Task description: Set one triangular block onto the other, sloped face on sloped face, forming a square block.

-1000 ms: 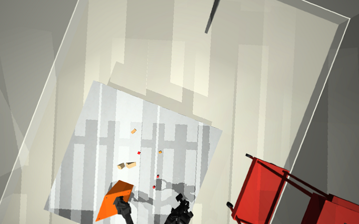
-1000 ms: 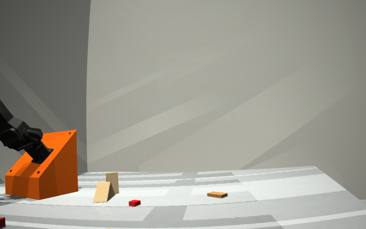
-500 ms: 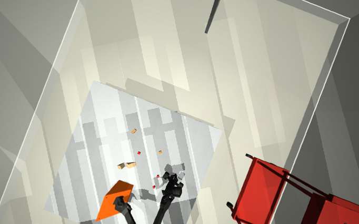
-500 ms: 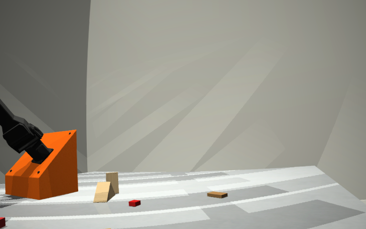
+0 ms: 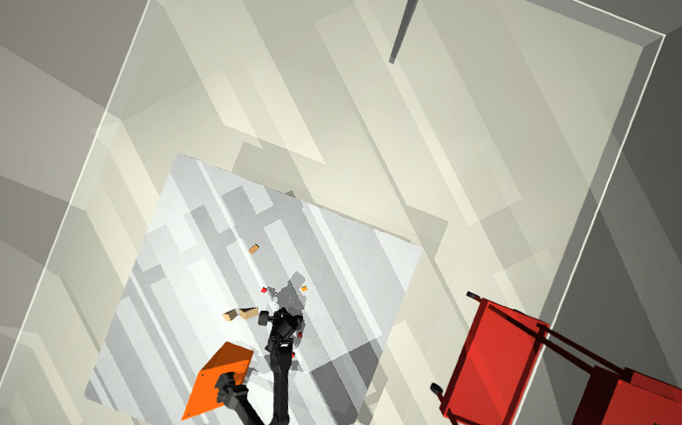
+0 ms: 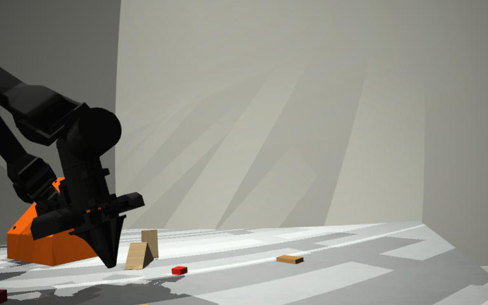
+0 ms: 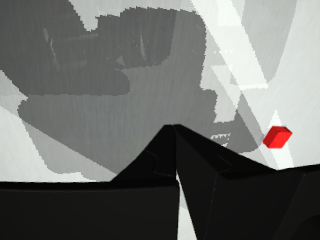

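Observation:
Two tan triangular blocks stand apart on the table (image 5: 356, 254) (image 6: 359, 280). In the side view the nearer one (image 6: 137, 256) (image 5: 248, 312) rests on its sloped face with its ridge up. The farther one (image 6: 150, 241) (image 5: 230, 315) stands just behind it. My gripper (image 6: 109, 265) (image 5: 282, 319) (image 7: 171, 132) is shut on nothing. It points down, with its tip close to the table. In the side view it is just left of the nearer block and apart from it. The wrist view shows neither block.
The arm's orange wedge-shaped base (image 5: 218, 376) (image 6: 42, 248) stands behind the gripper. A small red cube (image 6: 179, 270) (image 5: 263, 289) (image 7: 278, 136) lies near the blocks. A flat tan slab (image 6: 289, 258) (image 5: 254, 248) lies farther off. A red cart (image 5: 496, 368) stands off the table.

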